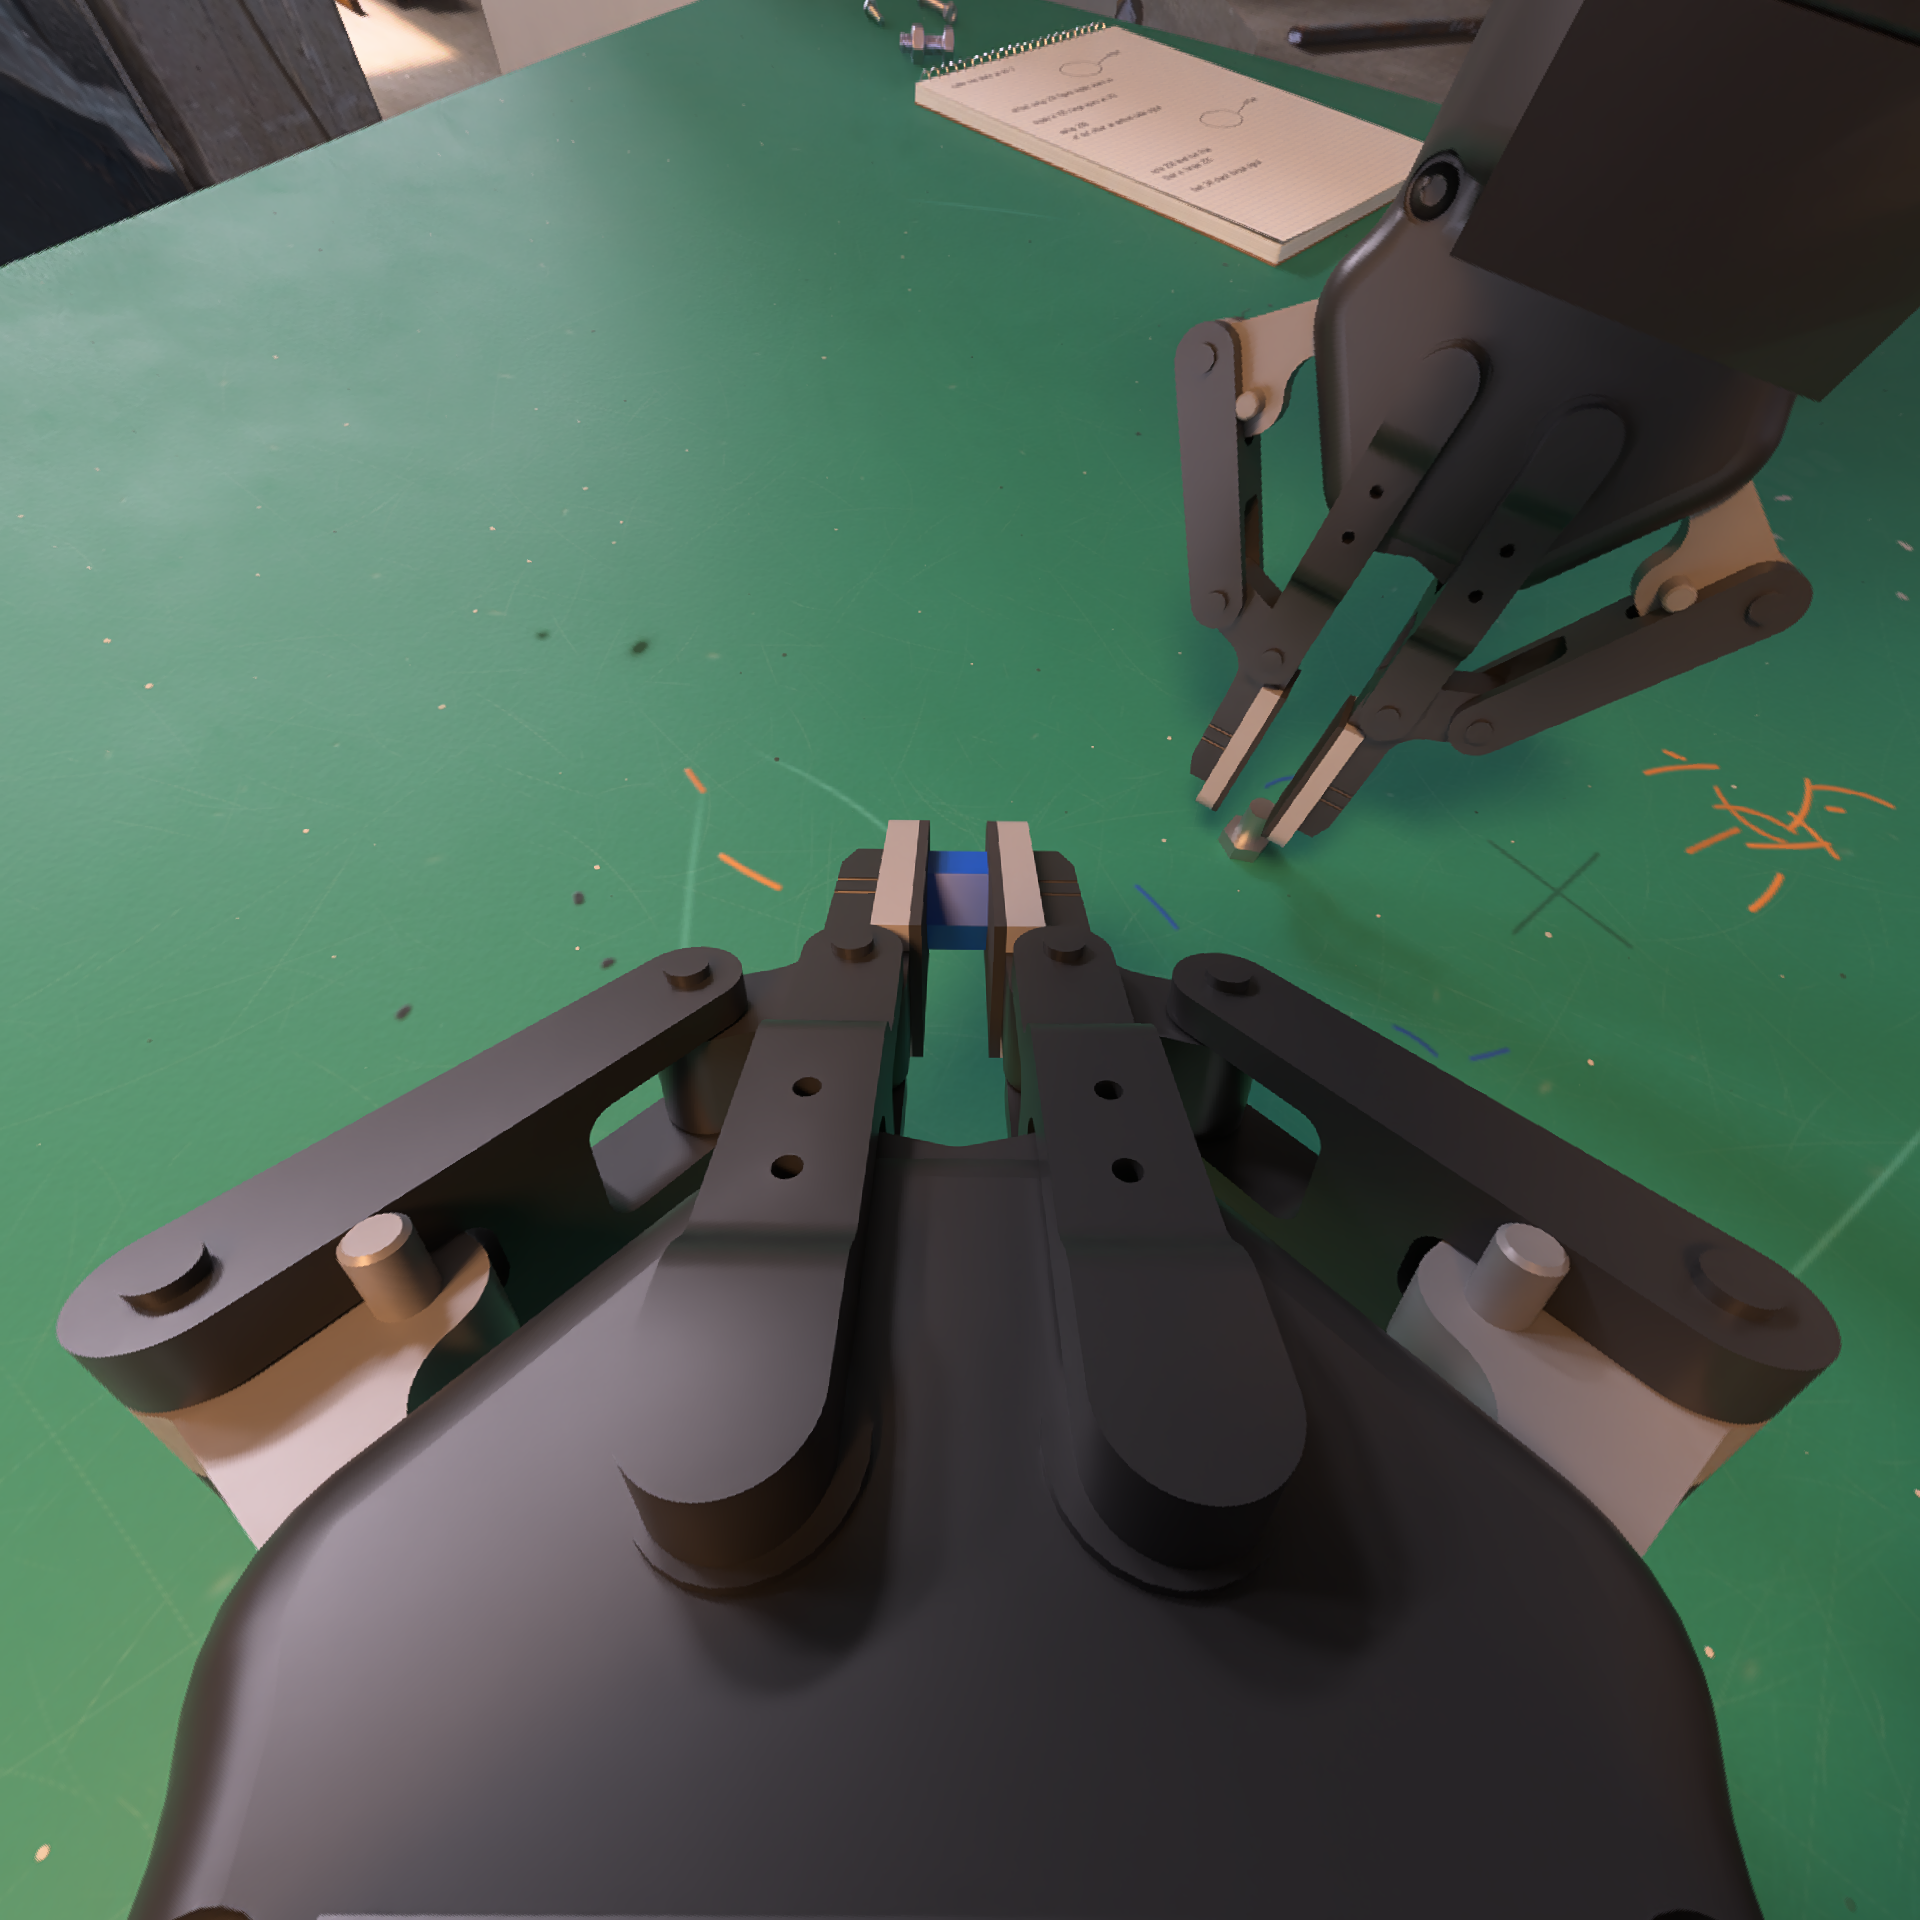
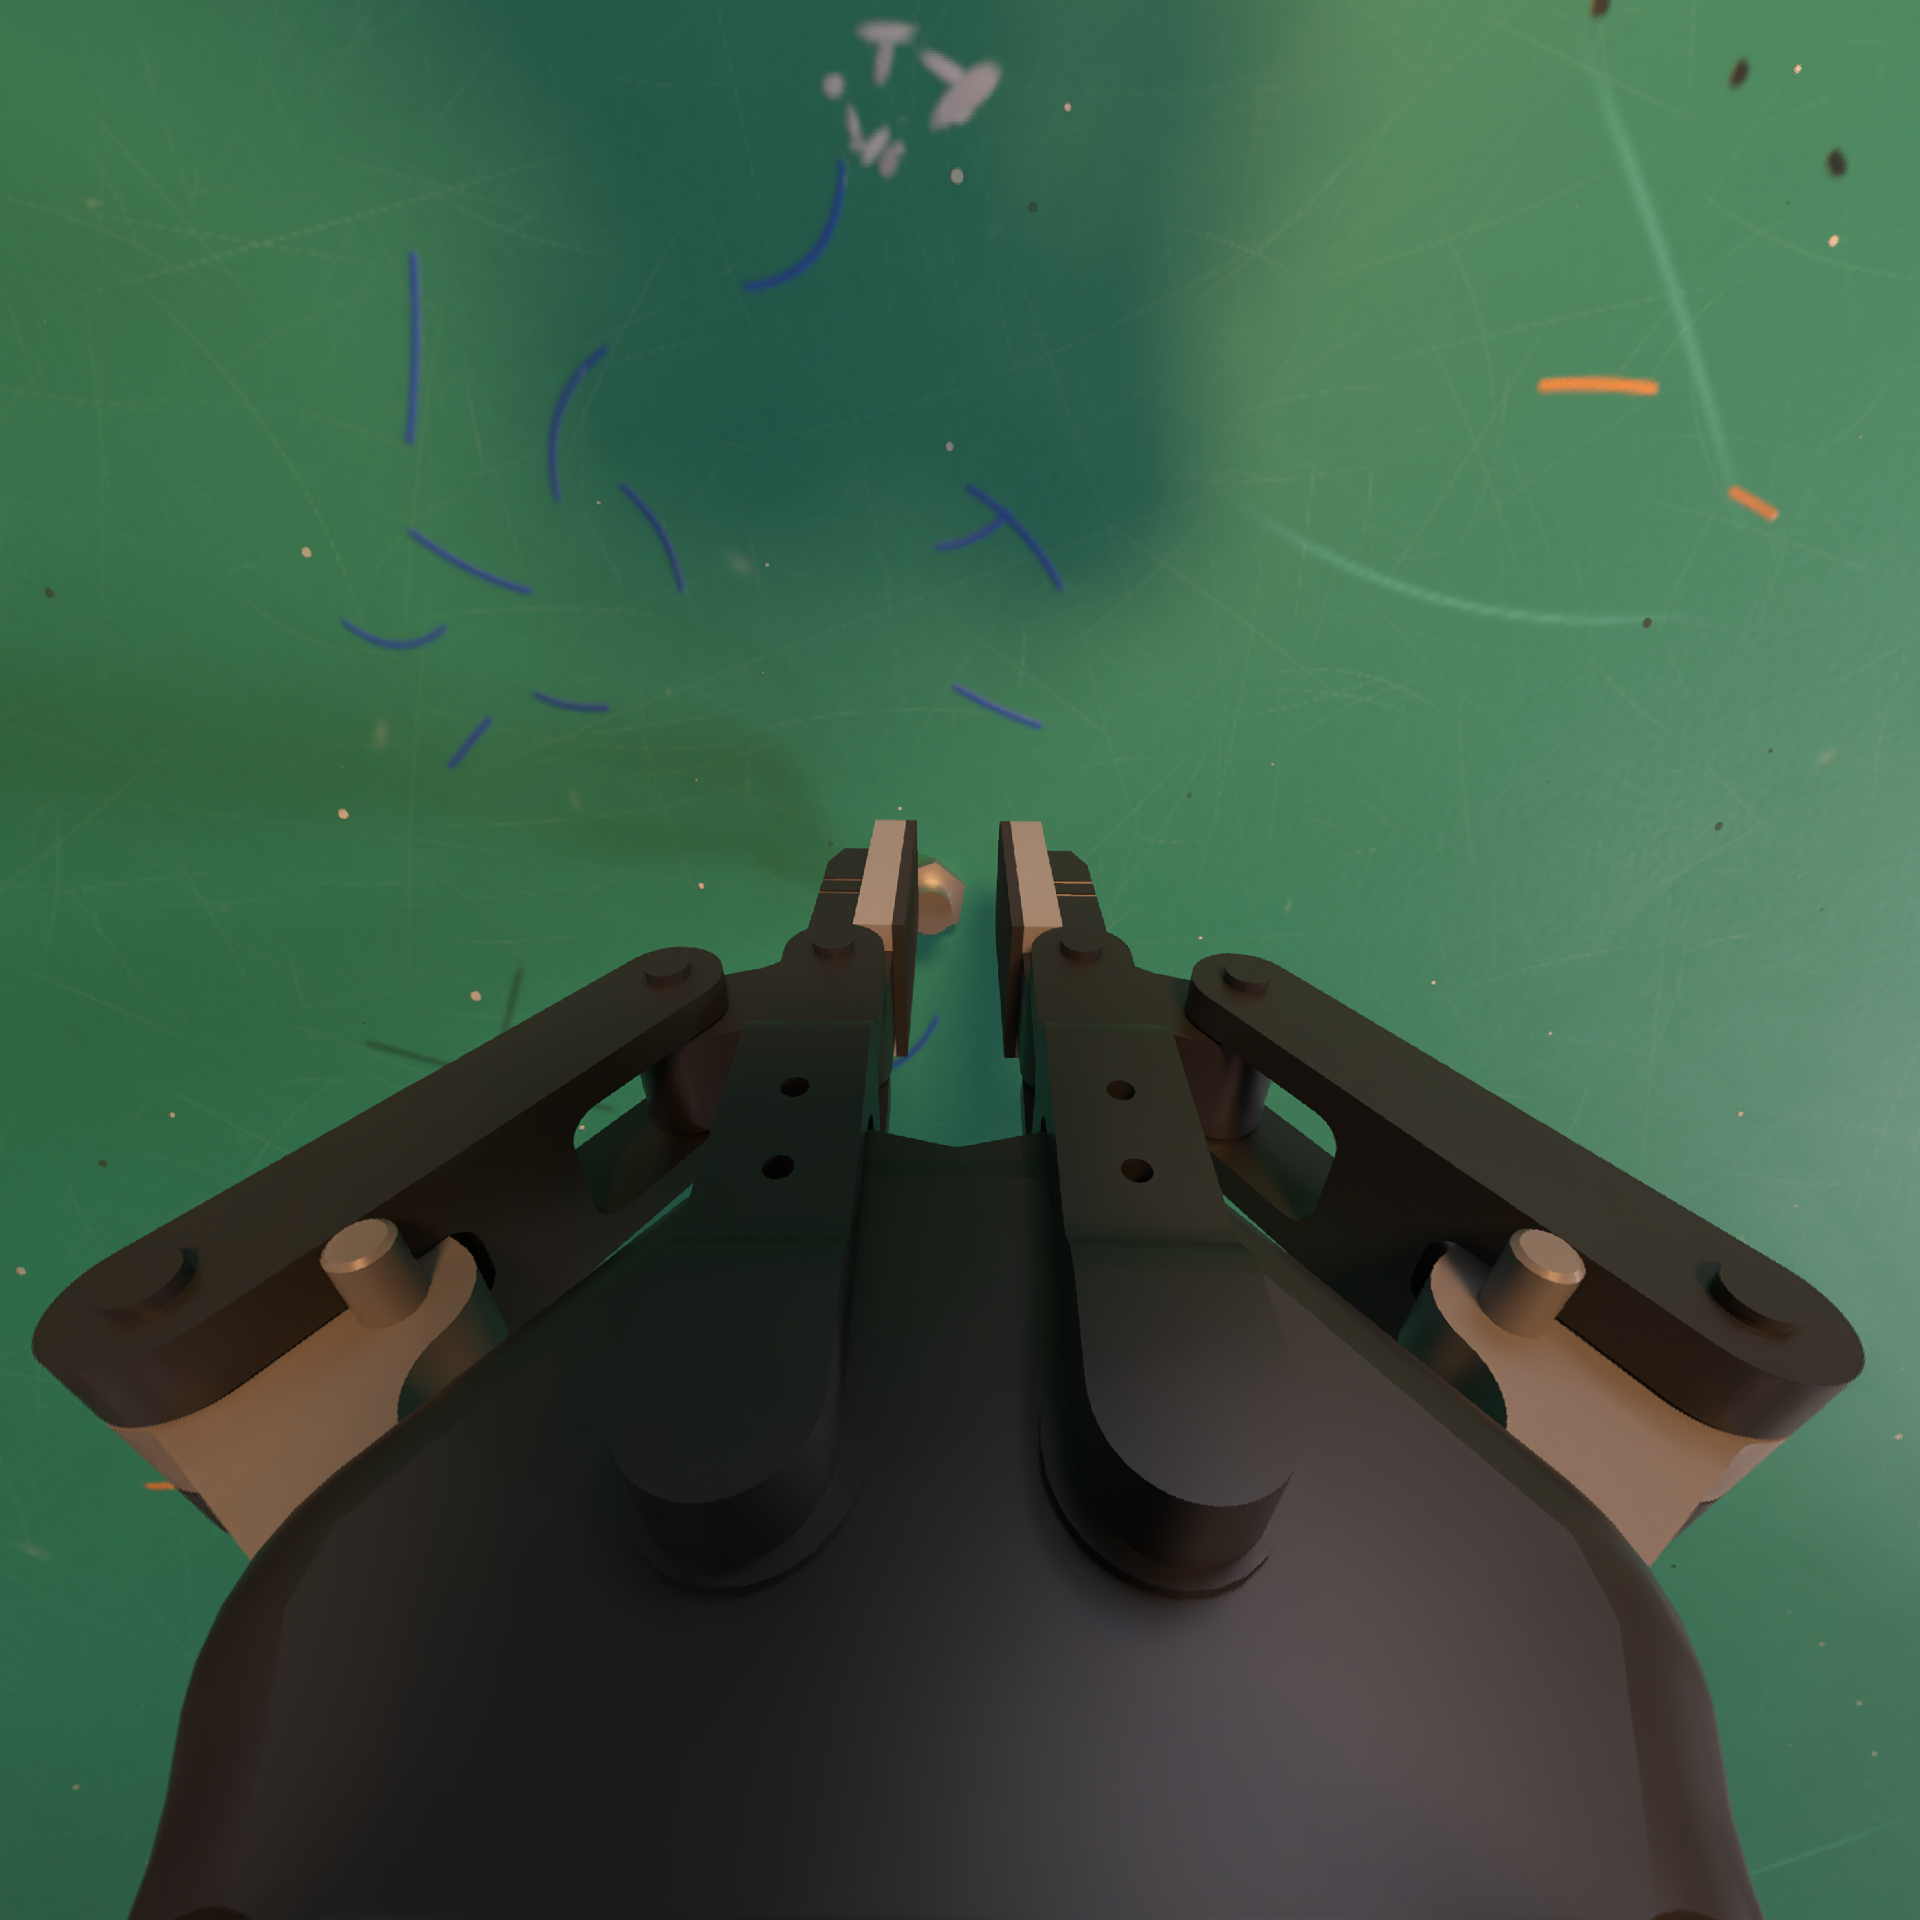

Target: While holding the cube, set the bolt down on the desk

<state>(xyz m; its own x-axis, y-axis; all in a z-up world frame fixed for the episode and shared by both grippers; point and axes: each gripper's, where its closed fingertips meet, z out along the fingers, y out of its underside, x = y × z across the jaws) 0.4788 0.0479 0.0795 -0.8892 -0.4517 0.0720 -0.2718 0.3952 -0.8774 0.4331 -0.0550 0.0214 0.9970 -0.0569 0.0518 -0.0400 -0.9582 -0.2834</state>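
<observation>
My left gripper (image 1: 957,868) is shut on a small blue cube (image 1: 957,902) and holds it well above the green desk (image 1: 520,520). My right gripper (image 2: 957,873) points down at the desk with its jaws slightly apart. The small metal bolt (image 2: 938,896) sits between the pads, against the left pad and clear of the right one. In the left wrist view the bolt (image 1: 1244,834) rests on the desk at the tips of my right gripper (image 1: 1252,816), to the right of the cube.
A spiral notepad (image 1: 1174,135) lies at the far right of the desk. Loose bolts (image 1: 925,40) lie beyond it near the far edge. Orange and blue pen marks (image 1: 1777,821) and scratches cover the mat.
</observation>
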